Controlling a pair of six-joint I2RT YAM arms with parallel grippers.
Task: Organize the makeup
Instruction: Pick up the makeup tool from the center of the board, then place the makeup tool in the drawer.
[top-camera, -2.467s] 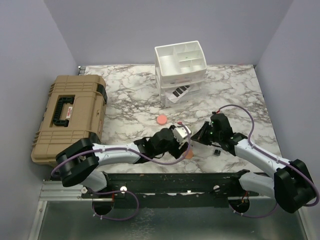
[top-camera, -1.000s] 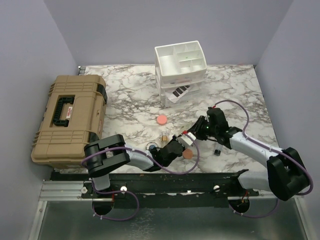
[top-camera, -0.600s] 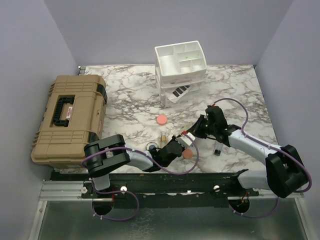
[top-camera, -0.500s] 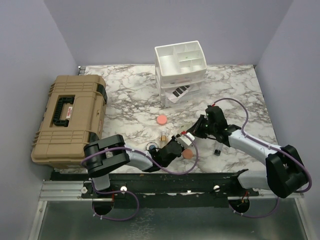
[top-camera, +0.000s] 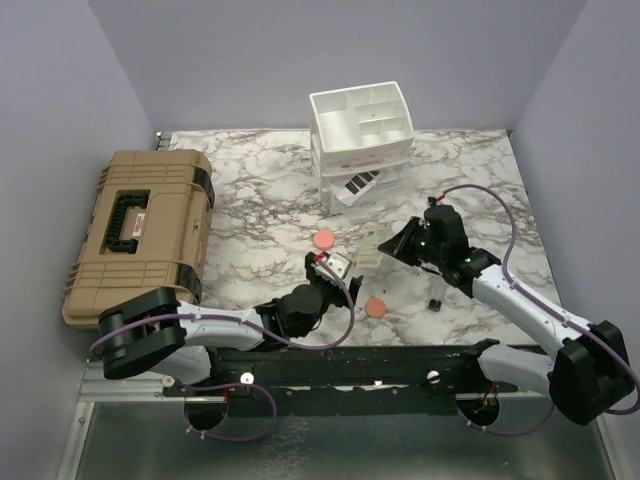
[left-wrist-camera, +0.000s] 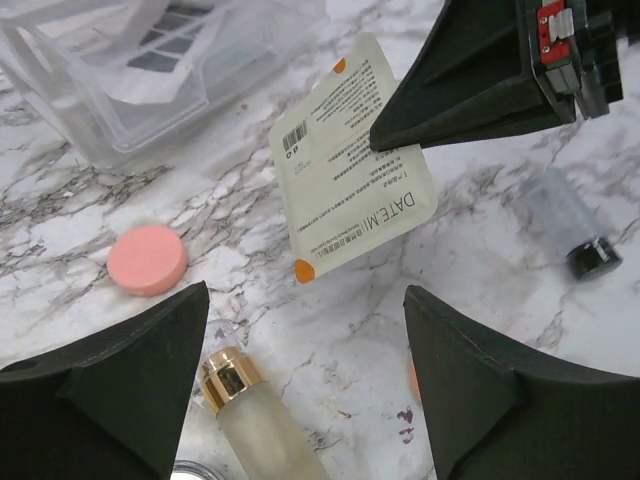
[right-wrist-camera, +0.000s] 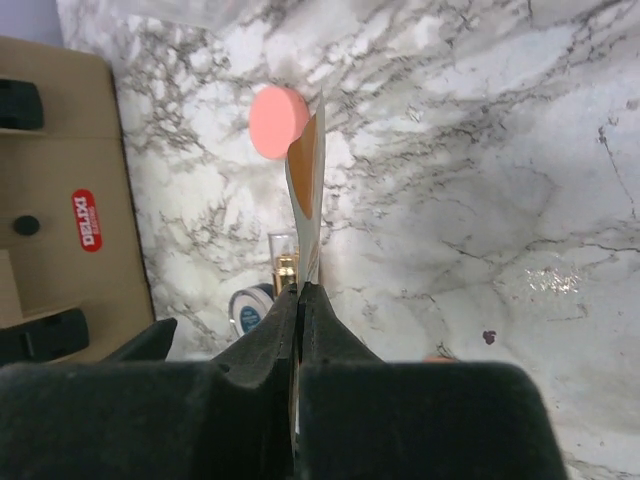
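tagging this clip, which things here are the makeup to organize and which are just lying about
Makeup: cream sachet in the right gripper, pink puff, gold-capped bottle, dark vial, blue compact, black strip palette.
Lying about: white organizer, tan case.

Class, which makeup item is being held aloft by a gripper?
The cream rectangular sachet, pinched by the right gripper; no other item is gripped.

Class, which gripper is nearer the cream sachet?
Right. The right gripper is shut on the edge of the cream sachet; the left gripper is open, close by but not touching it.
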